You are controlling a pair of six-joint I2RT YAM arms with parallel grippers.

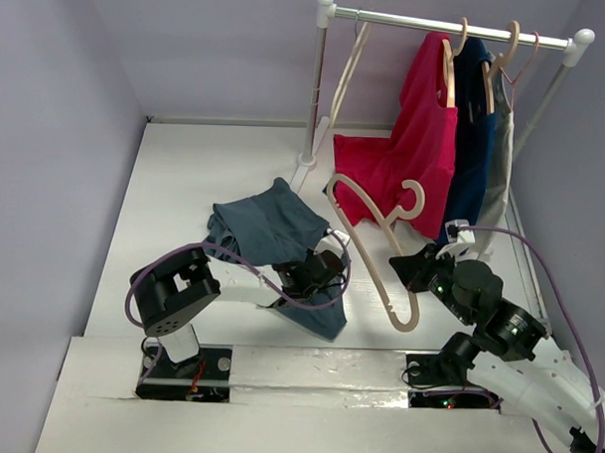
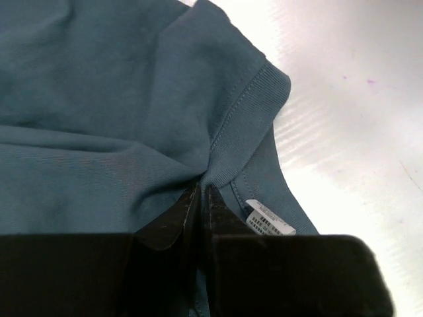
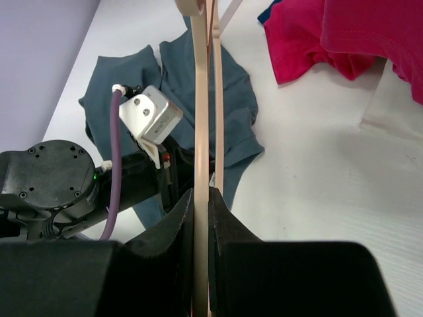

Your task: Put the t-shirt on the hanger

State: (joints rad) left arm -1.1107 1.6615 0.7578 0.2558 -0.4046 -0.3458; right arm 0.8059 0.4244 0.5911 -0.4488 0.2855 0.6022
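The white counter fills the floor of the booth, and at its far right stands a clothes rack with a pale rail across the top. A bright red shirt hangs from it on a hanger, its lower part spilling onto the counter, and a navy shirt hangs just beside it on the right.

The slate-blue t-shirt lies rumpled on the counter left of centre, near the foot of the rack's left post. The left fingers are pressed together with a fold of its cloth pinched between them, right by the ribbed collar.

The tan hanger is off the counter, tilted, between the t-shirt and the red shirt's hem. Its hook points up toward the rack. The right fingers are clamped tight on one of its arms, one finger on each side of the wood.

A small white tag shows inside the t-shirt's neck, just right of the left fingers.
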